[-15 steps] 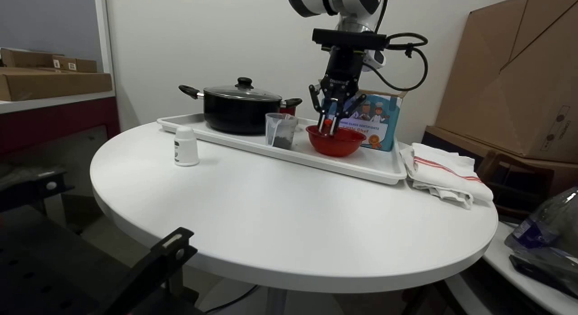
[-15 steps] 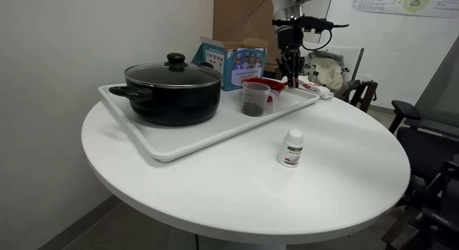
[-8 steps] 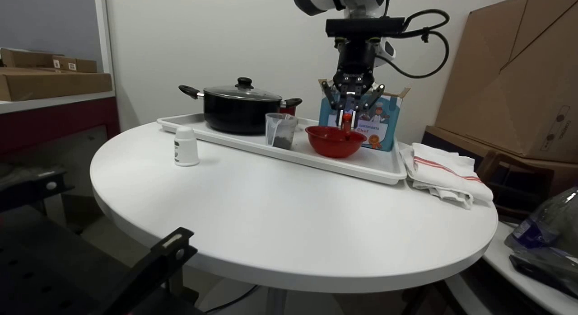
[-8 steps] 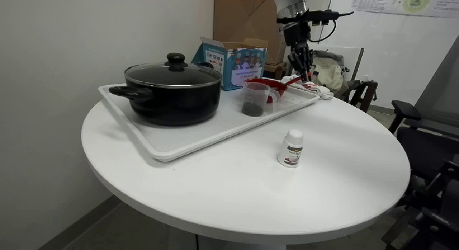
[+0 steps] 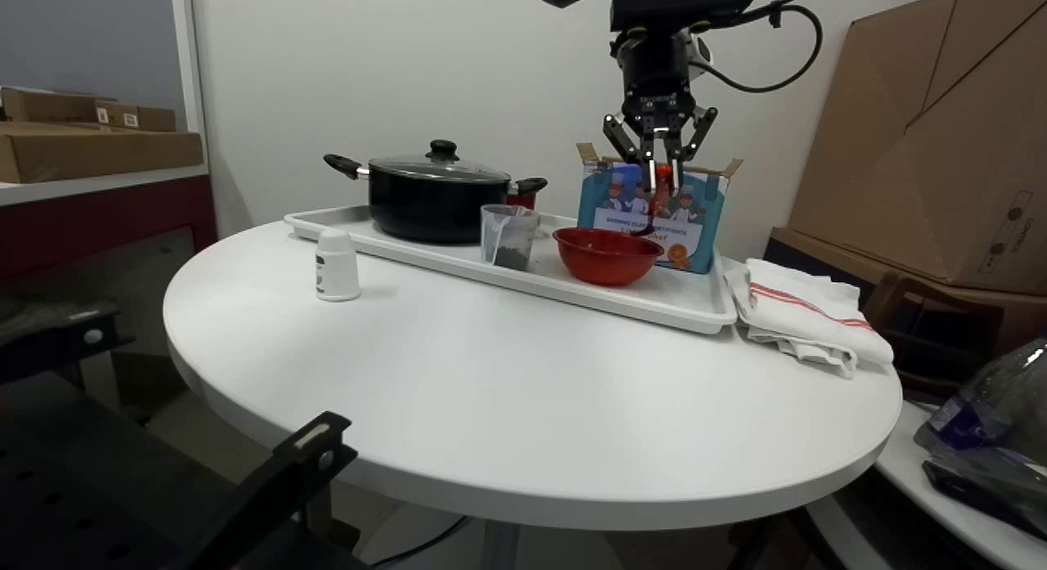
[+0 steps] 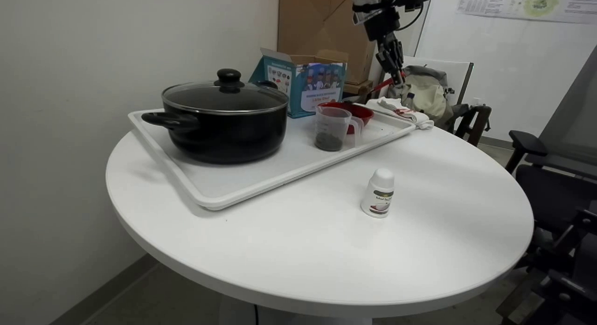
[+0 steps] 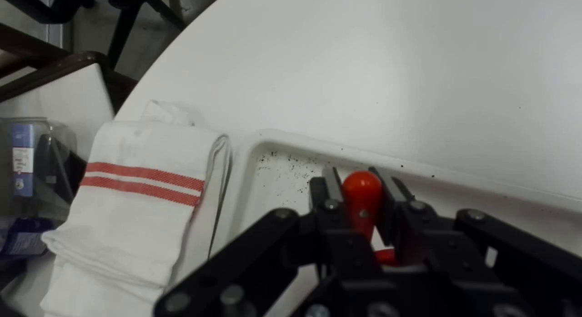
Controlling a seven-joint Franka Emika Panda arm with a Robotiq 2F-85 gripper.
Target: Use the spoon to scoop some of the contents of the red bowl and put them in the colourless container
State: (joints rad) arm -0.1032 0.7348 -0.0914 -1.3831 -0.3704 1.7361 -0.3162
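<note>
Pinching the spoon [image 5: 658, 204] — jaws closed on its glossy, round-ended handle [image 7: 362, 189] — the gripper [image 5: 663, 191] hangs tilted.

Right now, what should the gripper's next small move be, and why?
I'd probably ease the spoon, head level, toward the colourless container: the gripper holds the handle, the head appears above the red bowl, and the container stands beside that bowl. I can't tell if the spoon's loaded.

Tray [image 6: 247, 179], towel [image 5: 806, 310], white bottle [image 6: 378, 194] on table [image 5: 532, 390]
</note>
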